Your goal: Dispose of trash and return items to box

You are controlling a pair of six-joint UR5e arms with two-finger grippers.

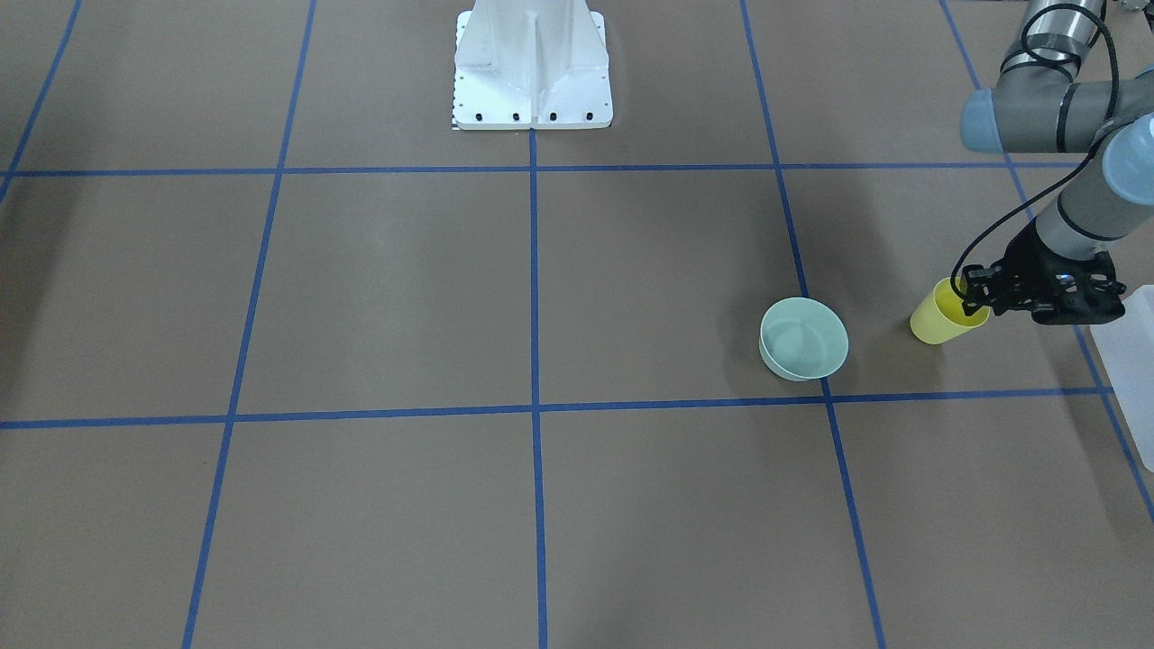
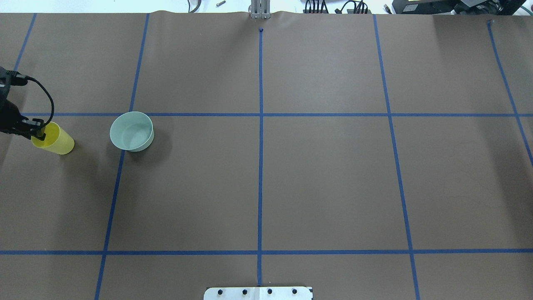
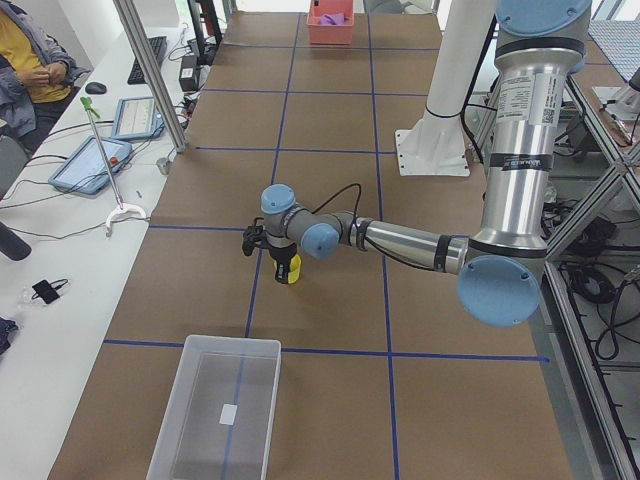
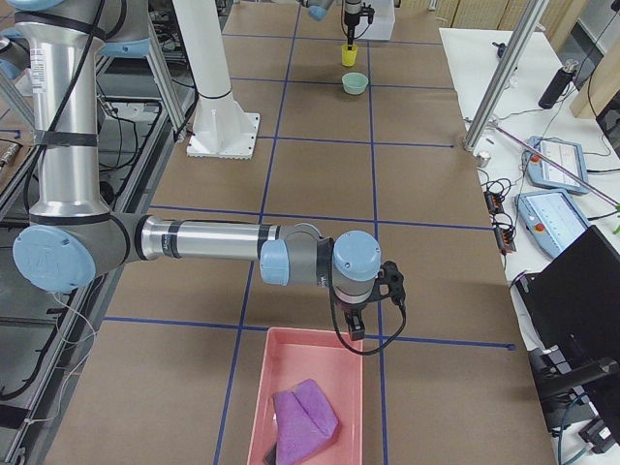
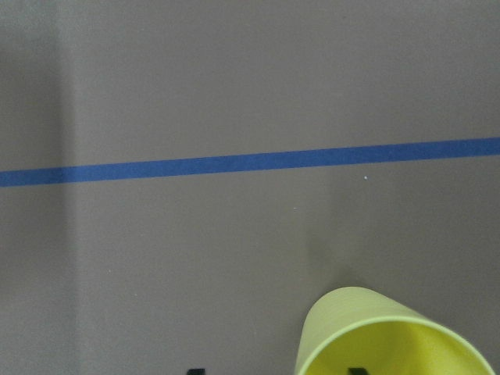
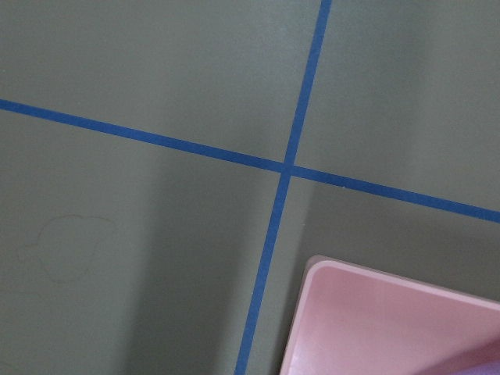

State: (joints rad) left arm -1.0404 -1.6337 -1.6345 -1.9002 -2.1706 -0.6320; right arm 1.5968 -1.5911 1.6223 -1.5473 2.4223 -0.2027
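A yellow cup [image 1: 938, 320] stands upright near the table's left end; it also shows in the overhead view [image 2: 56, 141] and the left wrist view [image 5: 391, 336]. My left gripper [image 1: 978, 302] is closing and straddles the cup's rim, one finger inside and one outside. A pale green bowl [image 1: 804, 338] sits a little apart from the cup toward the table's middle, empty. A clear plastic box [image 3: 215, 410] stands at the left end, beyond the cup. My right gripper [image 4: 354, 334] hangs over the near edge of a pink bin [image 4: 305, 412]; I cannot tell whether it is open.
The pink bin holds a purple crumpled item [image 4: 308, 412]. The robot's white base [image 1: 532, 68] stands at the table's middle back. An operator [image 3: 25, 60] sits beside tablets on the side bench.
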